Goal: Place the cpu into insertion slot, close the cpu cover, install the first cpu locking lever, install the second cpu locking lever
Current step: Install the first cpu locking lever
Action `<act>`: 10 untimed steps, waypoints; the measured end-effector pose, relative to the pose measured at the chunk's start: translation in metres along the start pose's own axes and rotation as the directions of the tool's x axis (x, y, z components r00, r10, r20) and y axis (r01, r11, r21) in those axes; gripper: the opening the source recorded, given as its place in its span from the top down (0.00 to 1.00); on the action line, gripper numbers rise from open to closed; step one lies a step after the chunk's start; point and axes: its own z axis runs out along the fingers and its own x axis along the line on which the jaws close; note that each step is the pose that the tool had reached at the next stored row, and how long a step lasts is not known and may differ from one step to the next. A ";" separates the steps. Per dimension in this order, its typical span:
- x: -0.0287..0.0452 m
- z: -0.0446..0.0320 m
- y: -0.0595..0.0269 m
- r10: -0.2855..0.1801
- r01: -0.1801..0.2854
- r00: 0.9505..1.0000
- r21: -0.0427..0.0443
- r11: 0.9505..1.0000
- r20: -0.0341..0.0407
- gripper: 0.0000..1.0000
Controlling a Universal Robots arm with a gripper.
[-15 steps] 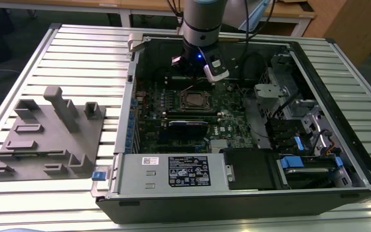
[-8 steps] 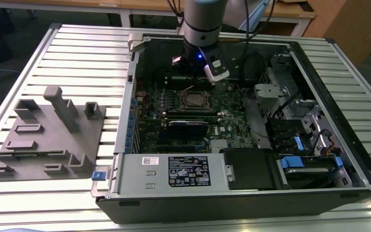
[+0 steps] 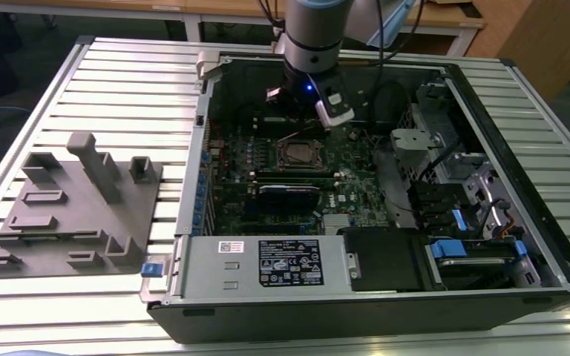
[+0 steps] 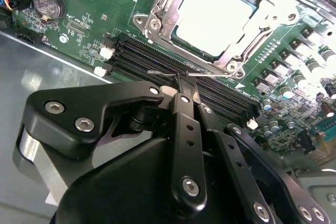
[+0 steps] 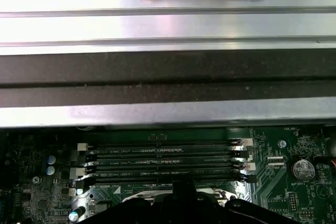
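My gripper [image 4: 185, 78] has its fingers drawn fully together, tips right at the thin wire locking lever [image 4: 160, 72] beside the memory slots [image 4: 131, 59] — whether they pinch it or only press on it, I cannot tell. The cpu [image 4: 215, 14] lies in the insertion slot [image 3: 298, 154], with the cpu cover [image 4: 157, 6] down around it. I judge the lever stiff, springy and slick — best taken near its free end.
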 end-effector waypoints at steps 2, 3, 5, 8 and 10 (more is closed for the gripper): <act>-0.0008 0.0020 -0.0004 0.000 0.000 1.000 0.001 1.000 0.000 0.90; -0.0012 0.0031 -0.0006 0.000 0.000 1.000 0.002 1.000 0.000 0.90; -0.0018 0.0054 -0.0011 0.000 0.000 1.000 0.003 1.000 0.000 0.90; -0.0024 0.0089 -0.0019 0.000 0.000 1.000 0.004 1.000 0.000 0.90; -0.0028 0.0111 -0.0024 0.000 0.000 1.000 0.005 1.000 0.000 0.90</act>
